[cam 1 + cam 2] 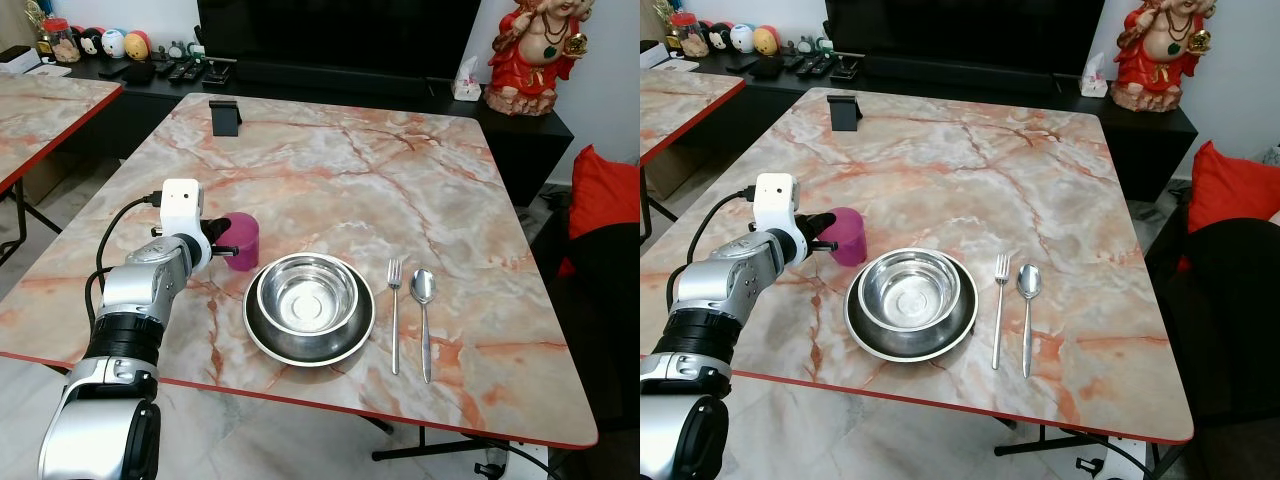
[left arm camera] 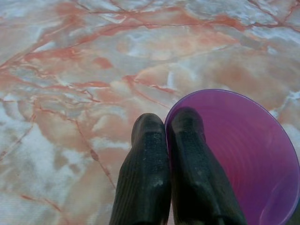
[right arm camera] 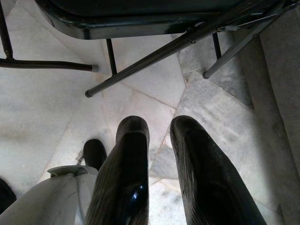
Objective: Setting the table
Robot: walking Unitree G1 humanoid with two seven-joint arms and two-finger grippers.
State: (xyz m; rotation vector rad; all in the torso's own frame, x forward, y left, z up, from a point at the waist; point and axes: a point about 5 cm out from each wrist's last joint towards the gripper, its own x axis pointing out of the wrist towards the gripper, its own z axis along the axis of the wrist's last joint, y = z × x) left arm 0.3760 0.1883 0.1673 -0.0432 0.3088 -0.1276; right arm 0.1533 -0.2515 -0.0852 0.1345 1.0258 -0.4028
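A marble-patterned desk point(image 1: 330, 170) with a red edge carries the whole setting. Near its front edge sits a dark plate point(image 1: 309, 325) with a steel bowl point(image 1: 307, 297) resting inside it. Just right of the plate, a fork point(image 1: 395, 313) and a spoon point(image 1: 424, 320) lie side by side, apart from each other, handles pointing toward the front edge. A small black stand point(image 1: 225, 117) stands far back on the desk.

The left arm reaches over the desk's left side, and the left gripper point(image 2: 168, 136) is at a purple cup point(image 1: 241, 240) that stands upright just left of the plate. Its fingers point(image 2: 145, 173) are pinched narrow on the cup's rim, one outside the wall and one inside.

The right gripper point(image 3: 158, 136) hangs low beside the robot, over the tiled floor point(image 3: 42, 108) near the desk's metal legs, its fingers a little apart and holding nothing.
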